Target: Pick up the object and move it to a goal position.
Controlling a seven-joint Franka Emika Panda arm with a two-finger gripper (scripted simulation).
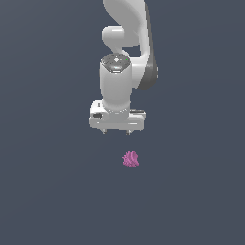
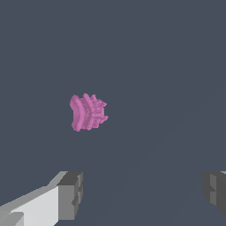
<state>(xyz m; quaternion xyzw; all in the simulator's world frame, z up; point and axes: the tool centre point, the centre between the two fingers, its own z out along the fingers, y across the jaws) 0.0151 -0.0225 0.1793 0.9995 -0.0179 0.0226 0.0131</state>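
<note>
Filling both views is a flat, dark grey-blue ground (image 1: 43,191), plain and unmarked from edge to edge.

Next in size is the white arm (image 1: 128,33), which comes down from the top of the exterior view, bends at a rounded joint and ends in a thick upright wrist with a grey cap.

Below the wrist sits the gripper (image 1: 116,132), a wide white bar held level with its two short fingertips pointing straight down. The jaws stand wide apart, though well inside the ends of the bar, and nothing is between them. In the wrist view the grey pads (image 2: 70,196) show at the two lower corners, far from each other, with only bare ground in the gap.

Smallest is the object (image 1: 130,159), a magenta-pink lump of many short spikes, lying on the ground. In the exterior view it appears below the gripper, clear of it, and slightly toward the exterior view's right of the gripper's middle. In the wrist view the object (image 2: 87,112) appears apart from both pads, with ridged rows of spikes along one side.
</note>
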